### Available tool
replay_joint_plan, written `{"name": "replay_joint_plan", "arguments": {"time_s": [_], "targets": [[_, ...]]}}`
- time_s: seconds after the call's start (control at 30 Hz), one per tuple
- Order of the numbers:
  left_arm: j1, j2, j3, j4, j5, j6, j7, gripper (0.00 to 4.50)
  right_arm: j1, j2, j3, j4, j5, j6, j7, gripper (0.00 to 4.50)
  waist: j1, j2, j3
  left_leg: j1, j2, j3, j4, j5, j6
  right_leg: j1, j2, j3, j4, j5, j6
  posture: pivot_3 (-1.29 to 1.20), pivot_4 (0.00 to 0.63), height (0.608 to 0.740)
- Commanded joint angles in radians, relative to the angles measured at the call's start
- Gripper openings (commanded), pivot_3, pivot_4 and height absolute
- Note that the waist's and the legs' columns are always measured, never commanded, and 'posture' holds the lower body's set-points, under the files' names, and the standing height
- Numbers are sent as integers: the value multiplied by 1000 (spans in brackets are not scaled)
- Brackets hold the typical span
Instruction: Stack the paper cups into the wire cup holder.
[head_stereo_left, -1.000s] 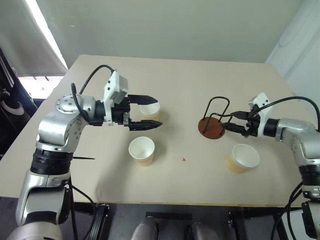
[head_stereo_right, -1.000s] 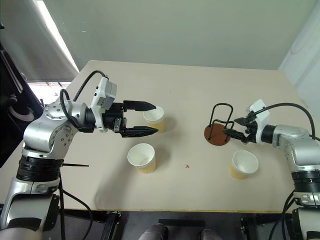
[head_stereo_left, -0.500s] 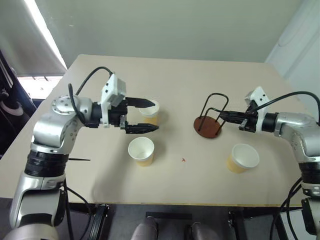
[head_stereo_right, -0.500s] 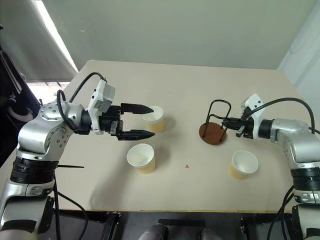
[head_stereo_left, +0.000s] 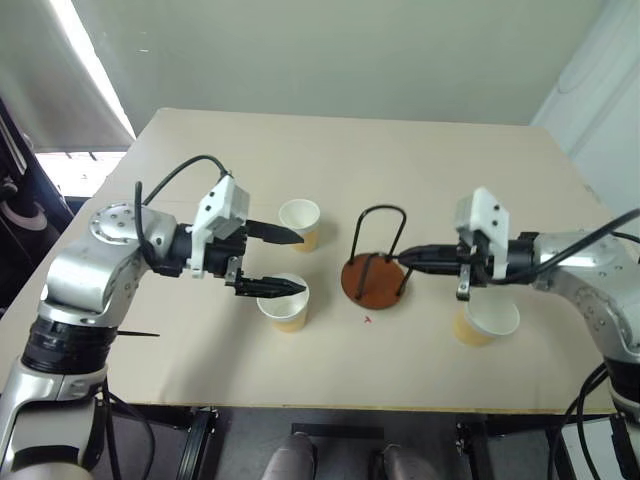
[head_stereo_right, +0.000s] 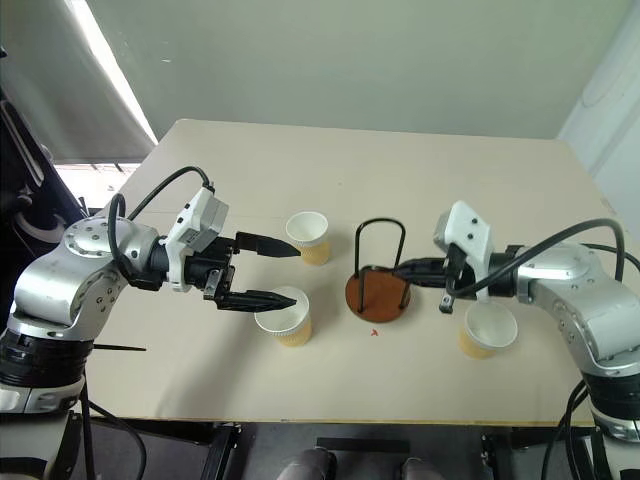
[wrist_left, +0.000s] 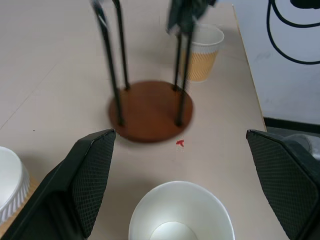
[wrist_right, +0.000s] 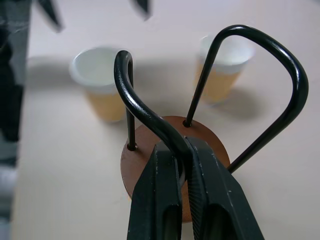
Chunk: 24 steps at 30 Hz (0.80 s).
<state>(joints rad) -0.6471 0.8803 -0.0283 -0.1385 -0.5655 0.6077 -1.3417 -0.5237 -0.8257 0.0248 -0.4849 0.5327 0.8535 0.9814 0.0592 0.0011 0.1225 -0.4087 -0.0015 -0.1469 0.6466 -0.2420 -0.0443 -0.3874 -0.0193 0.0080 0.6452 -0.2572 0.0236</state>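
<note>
The wire cup holder (head_stereo_left: 372, 281), a reddish-brown disc with black wire loops, is held up off the table near its middle. My right gripper (head_stereo_left: 405, 258) is shut on one of its wire loops (wrist_right: 150, 122), well above the base. Three paper cups stand upright: one (head_stereo_left: 300, 221) beyond my left gripper, one (head_stereo_left: 283, 304) just under its lower finger, one (head_stereo_left: 485, 320) below my right wrist. My left gripper (head_stereo_left: 298, 262) is open and empty, pointing at the holder from the left, with the nearer cup (wrist_left: 182, 215) below and between its fingers (wrist_left: 90, 175).
The tan table (head_stereo_left: 430, 165) has free room at the back and along the front edge (head_stereo_left: 380, 405). A small red mark (head_stereo_left: 368, 320) lies just in front of the holder. The right arm's black cable (head_stereo_left: 600, 235) hangs over the table's right side.
My right gripper has shut on the holder's wire and carried the holder left, from the right side toward the table's middle. My left gripper has drawn back a little over the nearer cup, still open.
</note>
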Motion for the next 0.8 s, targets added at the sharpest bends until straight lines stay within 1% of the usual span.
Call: {"name": "replay_joint_plan", "arguments": {"time_s": [0.03,0.2,0.57,0.7,0.8], "targets": [[3,9,34,-38,-20,8,13,4500,2,-15,-1,-49,16,-4,-4,33,-1,0,0,0,0,0,0,0,0,0,0,0,0,0,0,0,150,740],[1,7,31,-22,-12,3,23,4500,4,-4,25,-41,1,-20,-12,33,-2,0,0,1,0,0,0,0,0,0,0,0,0,0,0,0,150,740],[-9,5,29,-18,-11,5,30,4500,27,-22,102,-27,-50,-74,13,33,-2,0,0,0,1,0,0,0,0,0,0,0,0,0,0,0,150,740],[-11,4,28,-16,-10,3,33,4500,35,-28,116,-19,-79,-102,10,1156,-2,0,0,0,1,0,0,0,0,0,0,0,0,0,0,0,150,740],[-14,3,25,-8,-7,-1,33,4500,44,-28,125,-20,-97,-117,10,2206,-2,0,0,1,1,0,0,0,0,0,0,0,0,0,0,0,150,740]]}}
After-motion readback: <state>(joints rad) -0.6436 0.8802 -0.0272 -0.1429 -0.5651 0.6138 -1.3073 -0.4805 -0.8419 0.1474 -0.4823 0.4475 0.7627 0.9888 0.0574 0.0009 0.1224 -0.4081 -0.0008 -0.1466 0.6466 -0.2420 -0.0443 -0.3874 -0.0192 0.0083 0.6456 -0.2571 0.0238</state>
